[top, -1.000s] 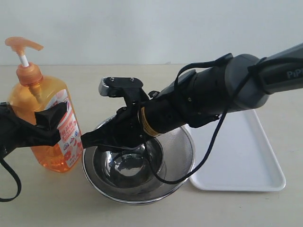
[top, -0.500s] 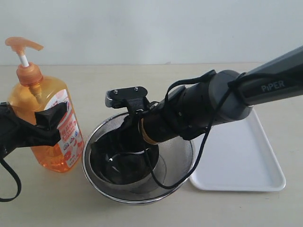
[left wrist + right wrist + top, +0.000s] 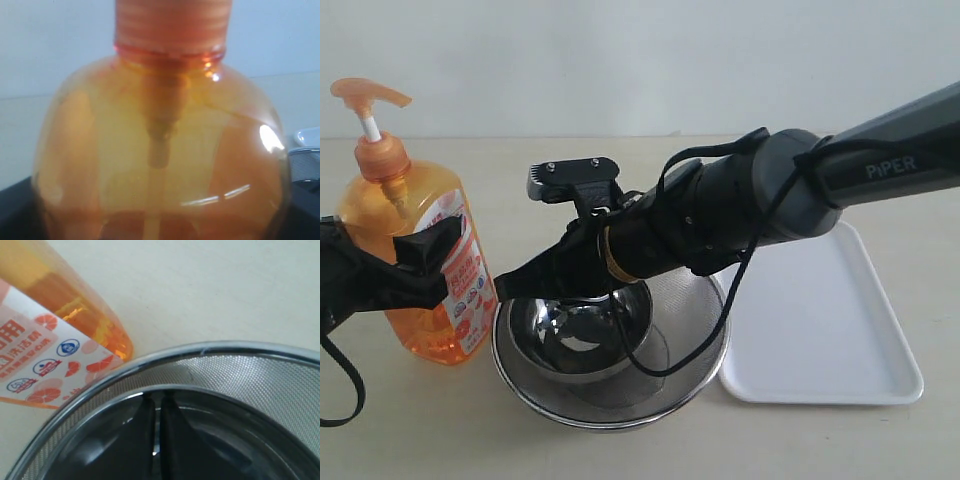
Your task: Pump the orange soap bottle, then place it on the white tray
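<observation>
Pumping comes first: my left hand (image 3: 428, 262) clamps the orange soap bottle (image 3: 400, 205), upright on the desk (image 3: 620, 165) beside the strainer (image 3: 692, 335), well apart from the white tray (image 3: 840, 345). My right hand (image 3: 520, 286), pinched closed and empty, should press the pump head (image 3: 365, 97) next.

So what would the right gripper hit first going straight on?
Probably the steel bowl, on its inside, in the mesh strainer; depth is unclear, so the shut right gripper might slip past.
</observation>
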Available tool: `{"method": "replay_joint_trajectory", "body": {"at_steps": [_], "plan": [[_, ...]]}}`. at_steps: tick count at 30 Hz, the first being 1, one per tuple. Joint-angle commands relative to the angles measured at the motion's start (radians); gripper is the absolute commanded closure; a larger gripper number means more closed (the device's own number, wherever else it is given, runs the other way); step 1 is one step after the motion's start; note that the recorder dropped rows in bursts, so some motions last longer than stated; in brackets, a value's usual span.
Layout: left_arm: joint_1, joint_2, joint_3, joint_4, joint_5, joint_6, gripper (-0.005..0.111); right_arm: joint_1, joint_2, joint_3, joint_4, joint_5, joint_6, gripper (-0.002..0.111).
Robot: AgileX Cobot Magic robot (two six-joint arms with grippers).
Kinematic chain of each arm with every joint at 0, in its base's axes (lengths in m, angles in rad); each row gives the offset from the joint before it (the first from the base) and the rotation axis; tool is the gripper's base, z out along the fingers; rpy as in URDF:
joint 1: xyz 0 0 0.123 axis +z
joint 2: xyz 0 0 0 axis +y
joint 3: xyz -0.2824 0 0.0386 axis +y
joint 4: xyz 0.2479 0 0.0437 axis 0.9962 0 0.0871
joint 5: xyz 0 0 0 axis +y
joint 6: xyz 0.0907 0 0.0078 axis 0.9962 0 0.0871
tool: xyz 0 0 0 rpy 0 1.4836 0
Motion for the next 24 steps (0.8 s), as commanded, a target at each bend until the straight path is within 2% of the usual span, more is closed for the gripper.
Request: {"method": "replay_joint_trajectory", "body": {"at_steps": [1, 12, 18, 24], "plan": [[-0.004, 0.0, 0.003, 0.004, -0.033, 0.007, 0.102, 0.001, -0.012, -0.005, -0.002, 0.023, -0.008, 0.109], [-0.004, 0.0, 0.003, 0.004, -0.033, 0.011, 0.102, 0.001, -0.074, -0.005, -0.002, 0.016, -0.007, 0.109], [-0.004, 0.0, 0.018, 0.004, -0.056, 0.075, 0.102, 0.001, -0.141, -0.002, -0.002, -0.022, 0.002, 0.109], [-0.004, -0.003, 0.045, 0.008, -0.085, 0.118, 0.102, 0.001, -0.277, 0.071, -0.002, 0.007, -0.009, 0.109]]}}
